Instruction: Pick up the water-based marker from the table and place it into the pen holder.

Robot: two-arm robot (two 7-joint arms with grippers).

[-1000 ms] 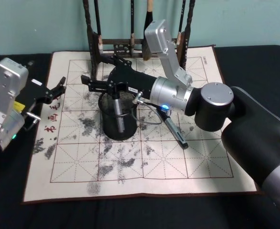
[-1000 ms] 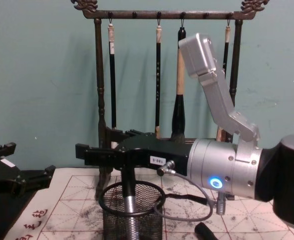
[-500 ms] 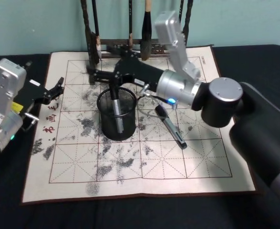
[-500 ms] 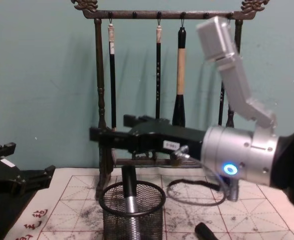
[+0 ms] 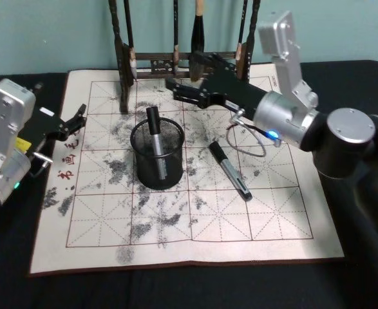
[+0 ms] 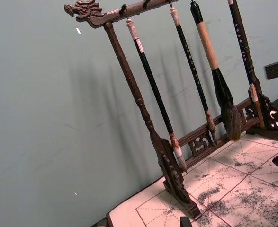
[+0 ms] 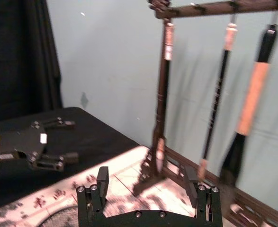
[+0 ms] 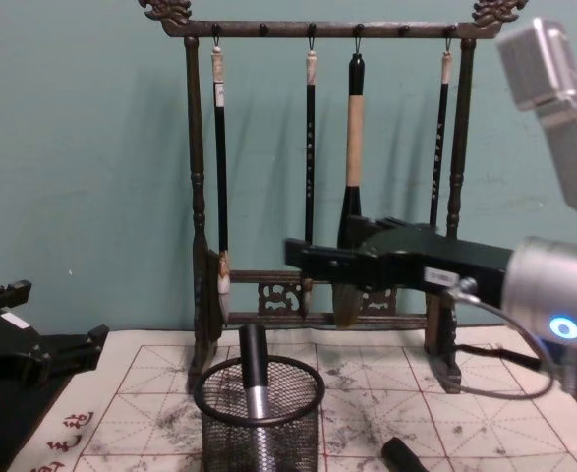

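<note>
Marker [image 5: 152, 122], likely light, stiff and slick, best pinched mid-barrel, stands in the pen holder [image 5: 143, 174] while my right gripper [image 5: 176, 90] hangs spread and empty beyond it.

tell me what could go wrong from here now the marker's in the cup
1. The open right end effector hangs close to the brush rack; a careless swing could knock its hanging brushes.
2. The marker leans tall out of the pen holder; a bump might tip both.
The left end effector sits parked at the left.
</note>
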